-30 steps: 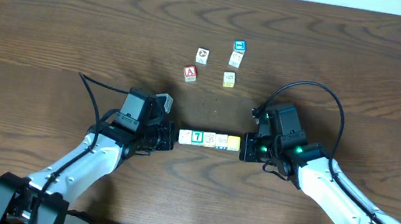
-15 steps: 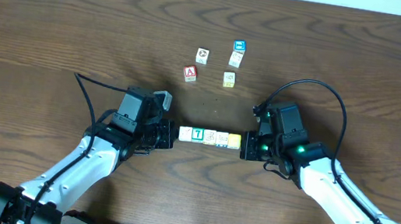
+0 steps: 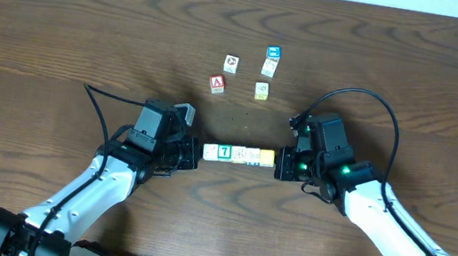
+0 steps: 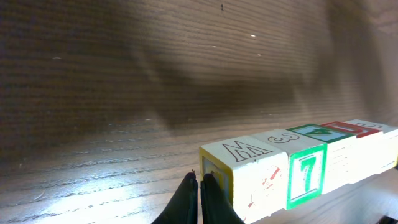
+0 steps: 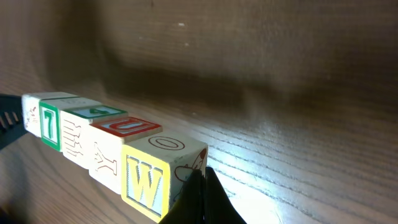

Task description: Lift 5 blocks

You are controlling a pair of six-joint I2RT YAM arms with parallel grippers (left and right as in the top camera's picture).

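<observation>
Wooden blocks (image 3: 240, 155) form one row running across the frame's centre, clamped end to end between left hand (image 3: 197, 154) and right hand (image 3: 279, 166), each pressed together, pinching nothing.

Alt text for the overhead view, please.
A straight row of blocks is pinched end to end between the shut left hand and shut right hand. Five loose cubes lie farther back on the wooden table.

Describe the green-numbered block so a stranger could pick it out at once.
Above the wooden table, find the row of blocks pressed between the left fingers and the right fingers. The second block from the left fingers is it: it alone bears a bold green 7.
</observation>
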